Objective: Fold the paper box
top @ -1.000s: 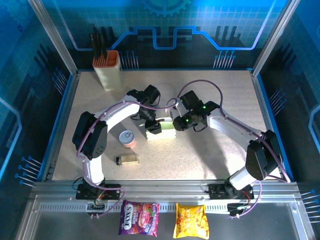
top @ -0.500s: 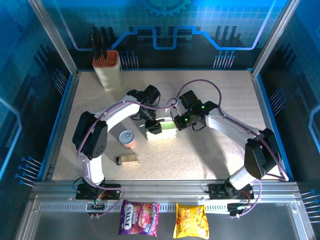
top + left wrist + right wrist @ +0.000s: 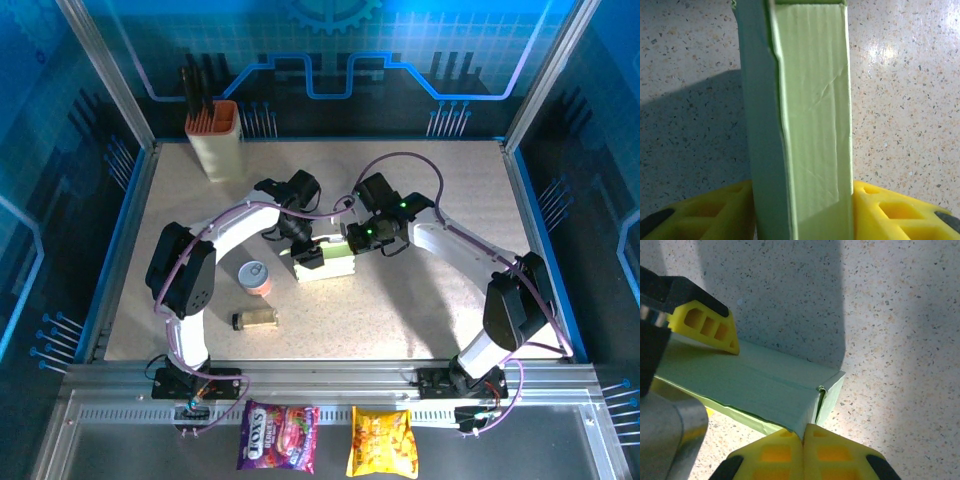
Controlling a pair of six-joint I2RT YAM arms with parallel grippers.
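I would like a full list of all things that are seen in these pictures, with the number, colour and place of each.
paper box: one, pale green, middle of the table, between the two grippers
knife holder: one, cream with orange rim, black handles inside, far left corner
small can: one, pinkish with silver top, upright, left of the box
small jar: one, brownish with dark cap, on its side, nearer than the can
purple snack bag: one, near rail
yellow snack bag: one, near rail, right of the purple one
table: one, speckled beige
left gripper: one, yellow fingers, closed on the box's left end
right gripper: one, yellow fingers, shut, tips at the box's right corner
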